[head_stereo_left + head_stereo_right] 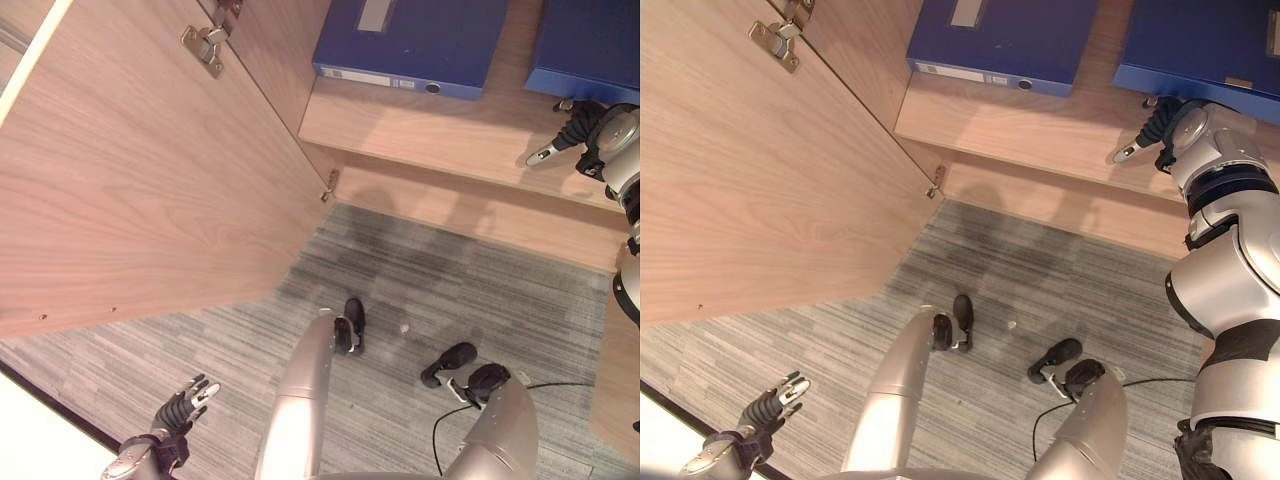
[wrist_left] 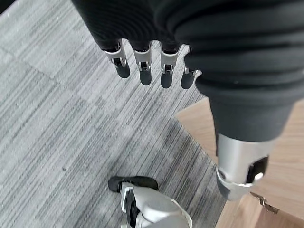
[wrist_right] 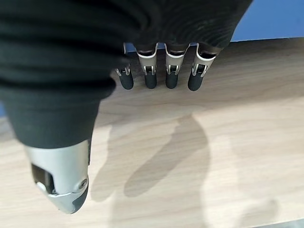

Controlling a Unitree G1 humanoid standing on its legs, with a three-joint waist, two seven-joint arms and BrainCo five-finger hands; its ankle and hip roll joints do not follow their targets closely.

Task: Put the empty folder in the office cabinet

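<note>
**A:** Start nearest. What's the left robot hand [image 1: 185,402] doing?

**B:** It hangs at the lower left of the frame above the grey carpet [image 1: 420,290], fingers loosely spread and holding nothing. Its wrist view shows the fingers [image 2: 145,71] relaxed over bare floor.

**A:** And beyond that?

**B:** The open cabinet door [image 1: 140,170] fills the upper left, its hinge [image 1: 205,45] showing near the top. Past its hinged edge comes the cabinet shelf [image 1: 440,135], running across the upper middle and right.

**A:** Where's the folder?

**B:** Two blue folders lie flat on that shelf. One folder [image 1: 415,45] sits at top centre with its spine toward us; a second folder [image 1: 1205,45] is in the upper right corner. I can't tell which is the empty one, but neither is in a hand.

**A:** The right robot hand?

**B:** The right robot hand [image 1: 1152,128] is at the upper right, over the shelf just in front of the second folder. Its wrist view shows fingers [image 3: 172,76] straight and empty above the wood, the blue edge just behind their bases. Whether they touch it I can't say.

**A:** So which step is this?

**B:** I'd judge the placing is done and the hand is at the release end. The next move likely calls for drawing that arm clear of the shelf without dragging the folder, then dealing with the door.
</note>
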